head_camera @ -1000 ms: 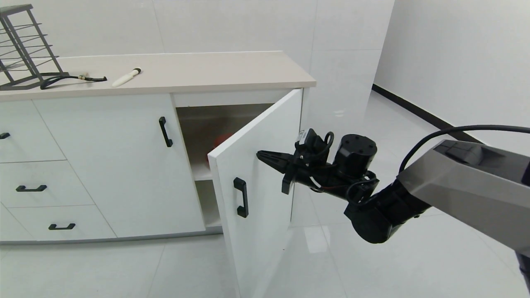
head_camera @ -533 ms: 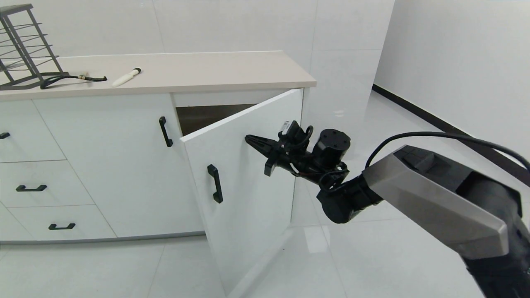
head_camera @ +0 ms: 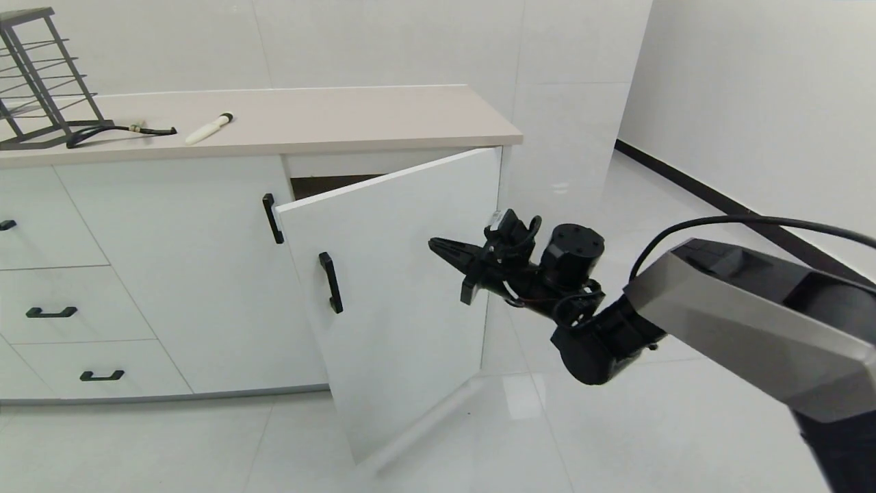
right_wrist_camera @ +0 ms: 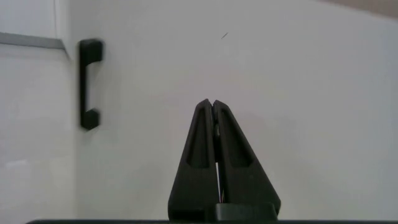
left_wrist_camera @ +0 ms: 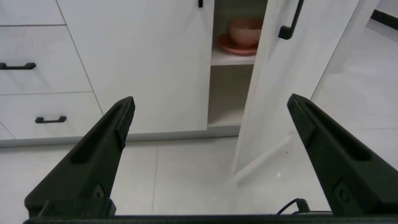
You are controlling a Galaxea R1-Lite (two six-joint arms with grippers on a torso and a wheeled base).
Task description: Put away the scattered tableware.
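Note:
The white cabinet door [head_camera: 397, 274] with a black handle [head_camera: 330, 282] stands partly ajar. A dark gap shows along its top. My right gripper [head_camera: 438, 246] is shut with nothing in it, its tips at the door's outer face, right of the handle. In the right wrist view the shut gripper [right_wrist_camera: 212, 106] points at the door [right_wrist_camera: 280, 74], the handle [right_wrist_camera: 89, 84] off to one side. My left gripper [left_wrist_camera: 211, 106] is open and empty, low above the floor, facing the cabinet. Through the gap I see a pink bowl [left_wrist_camera: 244, 30] on a pink plate [left_wrist_camera: 236, 48] on the inner shelf.
On the countertop [head_camera: 342, 116] lie a white-handled utensil [head_camera: 209, 127] and a black cable [head_camera: 116, 130], beside a wire rack [head_camera: 34, 68]. Drawers with black handles [head_camera: 51, 311] sit left of the cabinet. White tiled floor [head_camera: 547, 424] spreads to the right.
The door has swung well toward shut, hiding the cabinet's inside from the head view. My right gripper pushed left against it, then drew back slightly to the right.

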